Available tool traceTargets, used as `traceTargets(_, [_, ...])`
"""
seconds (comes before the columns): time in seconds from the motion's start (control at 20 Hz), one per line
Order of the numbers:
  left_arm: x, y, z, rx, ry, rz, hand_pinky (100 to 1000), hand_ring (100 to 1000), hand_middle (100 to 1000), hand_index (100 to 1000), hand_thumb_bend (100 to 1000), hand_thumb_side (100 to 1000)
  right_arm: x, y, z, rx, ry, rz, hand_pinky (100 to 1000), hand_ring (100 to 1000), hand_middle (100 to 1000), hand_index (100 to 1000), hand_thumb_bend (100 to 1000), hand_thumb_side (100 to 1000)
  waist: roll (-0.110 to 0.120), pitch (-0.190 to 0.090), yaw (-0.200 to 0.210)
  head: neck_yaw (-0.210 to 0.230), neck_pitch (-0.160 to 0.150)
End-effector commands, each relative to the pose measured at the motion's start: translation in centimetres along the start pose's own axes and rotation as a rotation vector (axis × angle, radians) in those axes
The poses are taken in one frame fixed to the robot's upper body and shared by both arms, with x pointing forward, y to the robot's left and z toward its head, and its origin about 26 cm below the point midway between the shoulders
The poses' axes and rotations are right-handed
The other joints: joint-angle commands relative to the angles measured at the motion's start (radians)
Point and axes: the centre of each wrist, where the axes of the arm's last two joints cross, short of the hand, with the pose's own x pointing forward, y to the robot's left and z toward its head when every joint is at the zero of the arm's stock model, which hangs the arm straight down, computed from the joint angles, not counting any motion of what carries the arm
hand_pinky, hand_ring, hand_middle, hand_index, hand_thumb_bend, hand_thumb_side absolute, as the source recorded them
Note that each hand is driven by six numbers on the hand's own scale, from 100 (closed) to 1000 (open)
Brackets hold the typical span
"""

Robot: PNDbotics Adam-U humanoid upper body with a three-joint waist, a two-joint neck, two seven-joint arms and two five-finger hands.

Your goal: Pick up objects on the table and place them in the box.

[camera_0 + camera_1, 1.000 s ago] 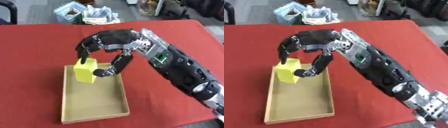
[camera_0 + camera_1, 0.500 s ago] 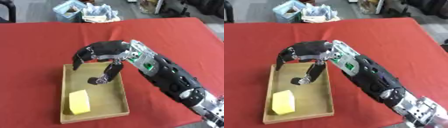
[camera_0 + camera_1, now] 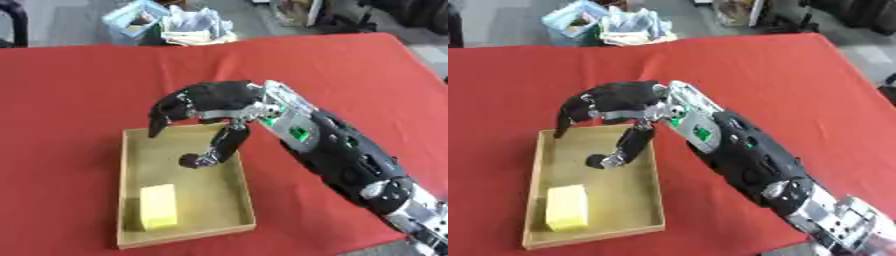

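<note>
over the box (image 3: 128,150) the right hand (image 3: 206,100) is hanging, fingers (image 3: 159,120) relaxed and holding nothing — lifting carelessly risks snagging the wall.

The right hand (image 3: 210,102) is black, with dark fingers and thumb. Behind it sits a silver wrist block (small green marks on its side). The forearm is bulky black, ending in silver joints.
</note>
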Motion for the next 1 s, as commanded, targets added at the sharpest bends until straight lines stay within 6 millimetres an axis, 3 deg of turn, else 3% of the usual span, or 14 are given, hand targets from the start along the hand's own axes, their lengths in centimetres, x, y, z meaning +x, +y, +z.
traceTargets(0.05, [0.5,0.2,-0.2,-0.003,-0.020,-0.013,714,635,588,730,100,783,-0.4,-0.9,1.1,0.071,-0.016,0.054,808,887,794,877,252,283,0.007,-0.014,-0.003,0.000,0.007])
traceTargets(0.5, [0.5,0.3,-0.2,0.000,-0.016,-0.017,714,636,588,730,100,785,0.3,-1.5,2.8,0.055,0.027,0.044,809,891,815,911,267,287,0.007,-0.013,-0.026,0.006,0.007])
traceTargets(1.0, [0.4,0.6,0.1,0.014,-0.003,-0.029,713,636,588,729,100,787,3.1,-3.5,8.0,-0.126,0.133,-0.011,802,900,828,921,263,296,0.000,-0.013,-0.049,0.046,0.004])
